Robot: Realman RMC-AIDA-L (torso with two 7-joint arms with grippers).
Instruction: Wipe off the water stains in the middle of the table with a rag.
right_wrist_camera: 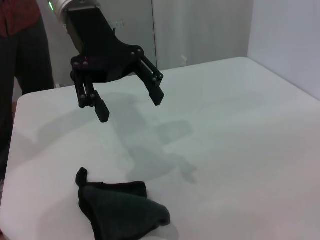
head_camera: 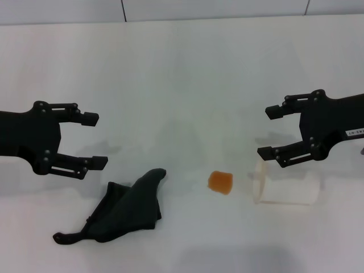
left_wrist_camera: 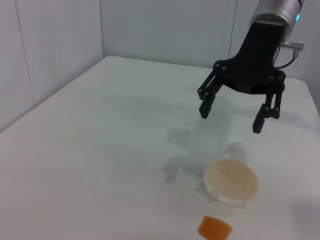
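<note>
The water stain is a small orange-amber patch on the white table (head_camera: 182, 74), near the front middle; it also shows in the left wrist view (left_wrist_camera: 214, 228). The dark charcoal rag (head_camera: 125, 207) lies crumpled on the table to its left, also in the right wrist view (right_wrist_camera: 120, 210). My left gripper (head_camera: 94, 140) is open and empty, hovering above the table just behind the rag. My right gripper (head_camera: 271, 132) is open and empty, hovering over a plastic cup.
A translucent whitish plastic cup (head_camera: 284, 183) lies on its side right of the orange-amber patch, under my right gripper; it shows in the left wrist view (left_wrist_camera: 231, 181). A person (right_wrist_camera: 20, 55) stands beyond the table's far edge in the right wrist view.
</note>
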